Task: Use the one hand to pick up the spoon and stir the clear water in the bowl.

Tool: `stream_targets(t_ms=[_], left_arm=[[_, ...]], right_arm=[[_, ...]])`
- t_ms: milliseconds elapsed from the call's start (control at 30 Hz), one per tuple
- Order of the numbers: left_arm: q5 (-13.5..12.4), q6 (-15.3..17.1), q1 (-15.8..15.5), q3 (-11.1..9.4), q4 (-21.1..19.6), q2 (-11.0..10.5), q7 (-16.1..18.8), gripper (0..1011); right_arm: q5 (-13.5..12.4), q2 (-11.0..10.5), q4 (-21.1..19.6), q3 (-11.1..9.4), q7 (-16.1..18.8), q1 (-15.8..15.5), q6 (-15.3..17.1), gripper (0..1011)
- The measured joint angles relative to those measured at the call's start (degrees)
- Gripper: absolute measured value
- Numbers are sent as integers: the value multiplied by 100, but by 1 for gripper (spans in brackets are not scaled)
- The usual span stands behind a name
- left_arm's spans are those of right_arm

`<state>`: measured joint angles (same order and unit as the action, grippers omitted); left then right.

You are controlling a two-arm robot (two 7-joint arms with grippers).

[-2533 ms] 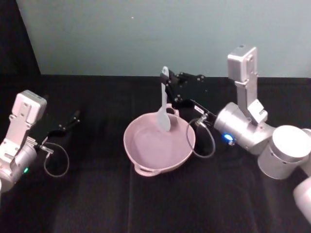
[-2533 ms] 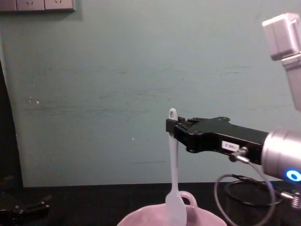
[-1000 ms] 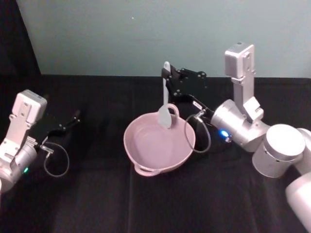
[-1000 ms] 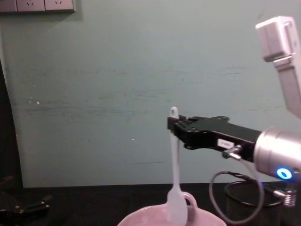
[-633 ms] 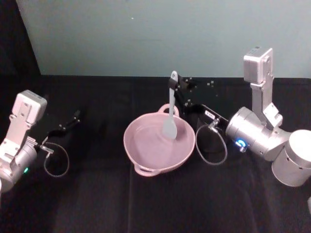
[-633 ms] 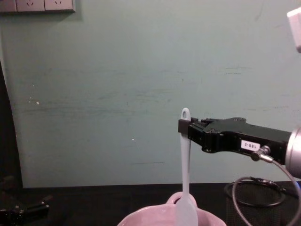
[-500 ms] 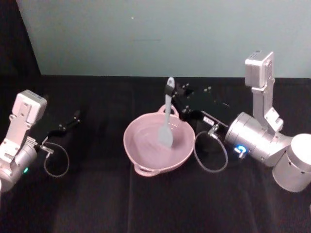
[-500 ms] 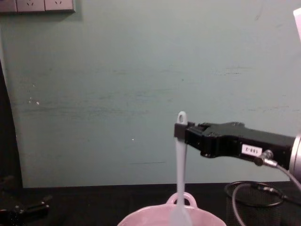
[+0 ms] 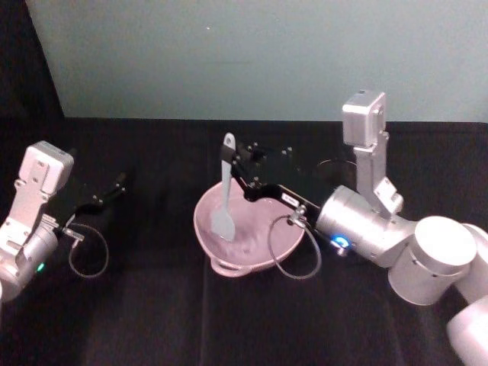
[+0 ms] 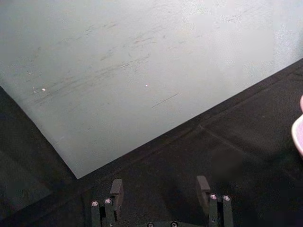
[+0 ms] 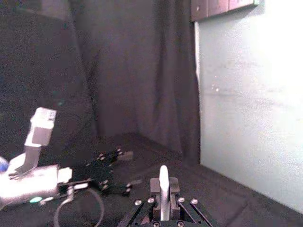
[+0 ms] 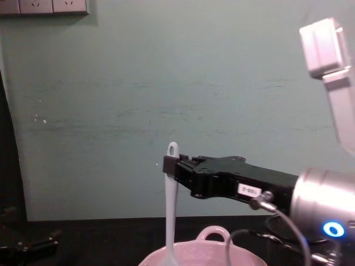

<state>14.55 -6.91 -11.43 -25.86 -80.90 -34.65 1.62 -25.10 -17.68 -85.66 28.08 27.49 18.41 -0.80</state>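
**Clerk:** Item one, the working arm?

**Robot:** My right gripper (image 9: 231, 162), reaching in over the pink bowl (image 9: 263, 253). Fingers clamped on the upper handle of the white spoon (image 9: 223, 197), just below the hole at its tip.

**Clerk:** Spoon, position?

**Robot:** Nearly upright. The scoop is down inside the bowl, near its left wall. Water (image 9: 248, 235): a faint sheen on the bowl floor.

**Clerk:** Item two?

**Robot:** My left gripper (image 9: 114, 187), low over the black tablecloth (image 9: 152, 305), well apart from the bowl. Fingers spread, nothing between them.
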Motion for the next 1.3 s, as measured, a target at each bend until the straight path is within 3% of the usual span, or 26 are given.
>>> stream_targets(t_ms=[300,467,667,900,1033,1300], left_arm=[[0,0,0,0,0,0,0,1011],[0,0,0,0,0,0,0,1011],[0,0,0,0,0,0,0,1011],[0,0,0,0,0,0,0,1011],[0,0,0,0,0,0,0,1011],[0,0,0,0,0,0,0,1011]], right_arm=[[503,433,676,-44,-495,268,-566,114],[739,477,751,-167,-716,268,-708,114],[847,389,617,-304,-795,176,-624,114],[793,192,196,-530,-710,-70,-398,114],[548,42,-166,-653,-521,-276,-111,114],[169,-68,-532,-604,-287,-521,150,114]])
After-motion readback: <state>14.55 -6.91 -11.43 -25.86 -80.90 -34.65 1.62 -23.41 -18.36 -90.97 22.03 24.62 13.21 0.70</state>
